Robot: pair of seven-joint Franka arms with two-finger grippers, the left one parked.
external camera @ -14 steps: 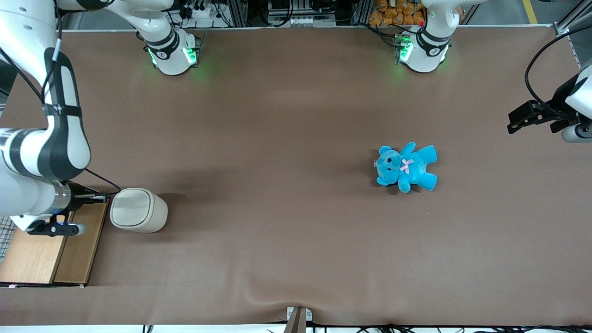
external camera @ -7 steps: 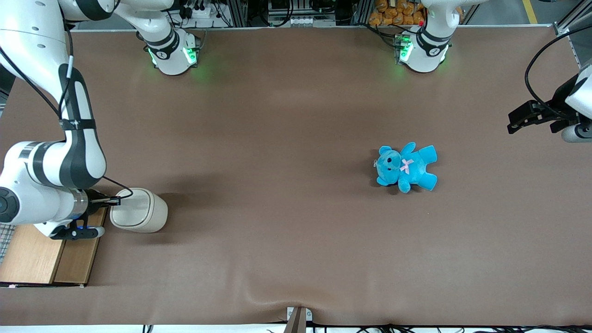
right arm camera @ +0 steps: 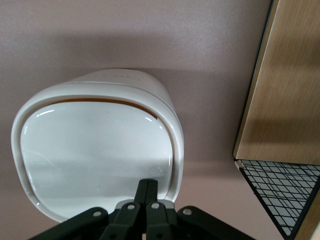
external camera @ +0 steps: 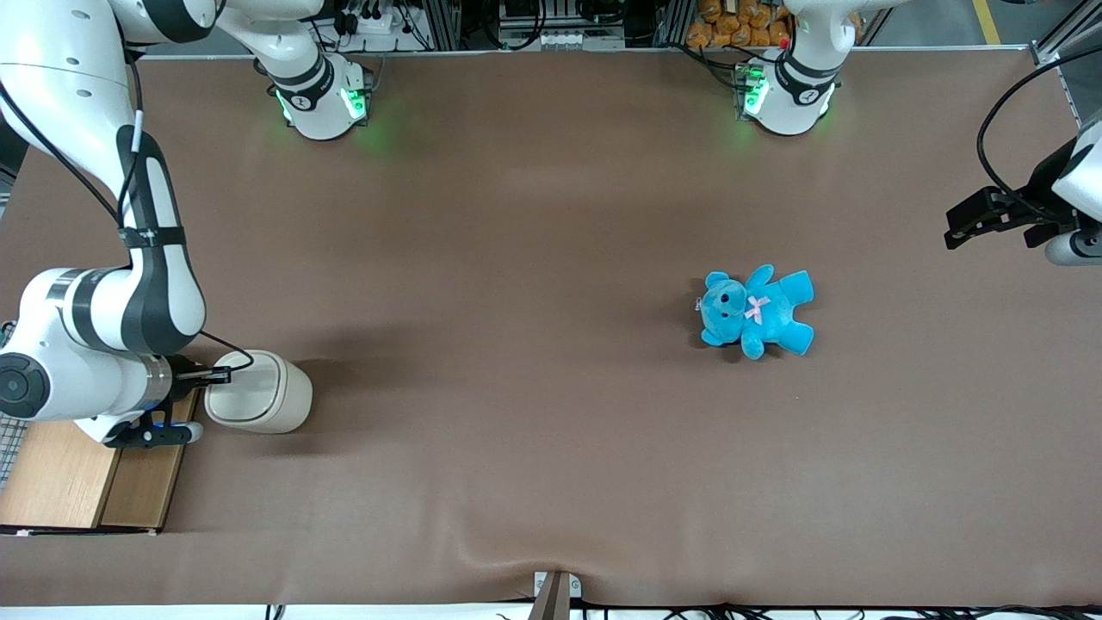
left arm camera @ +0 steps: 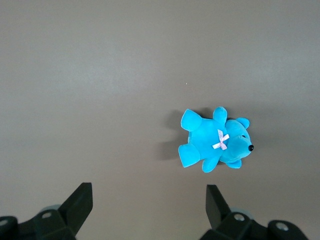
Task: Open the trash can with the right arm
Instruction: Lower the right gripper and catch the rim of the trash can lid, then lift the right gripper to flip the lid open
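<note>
The cream-white trash can [external camera: 263, 392] stands upright on the brown table toward the working arm's end. Its flat white lid [right arm camera: 95, 150] sits in the rim, with a thin dark gap along one edge. My right gripper [external camera: 224, 375] is shut with nothing in it, its two fingers pressed together. The fingertips [right arm camera: 147, 186] rest over the lid's edge, just inside the rim [right arm camera: 177, 150] on the side nearest the wooden-topped box. The big white right arm [external camera: 112, 310] reaches in from the table's end.
A wooden-topped wire-mesh box [external camera: 86, 469] stands right beside the trash can, under my wrist; it also shows in the right wrist view [right arm camera: 285, 100]. A blue teddy bear [external camera: 758, 310] lies toward the parked arm's end, also in the left wrist view [left arm camera: 215, 142].
My right arm has swung toward the trash can. The shut gripper has moved from beside the can's rim to over the lid's edge. The can has not moved.
</note>
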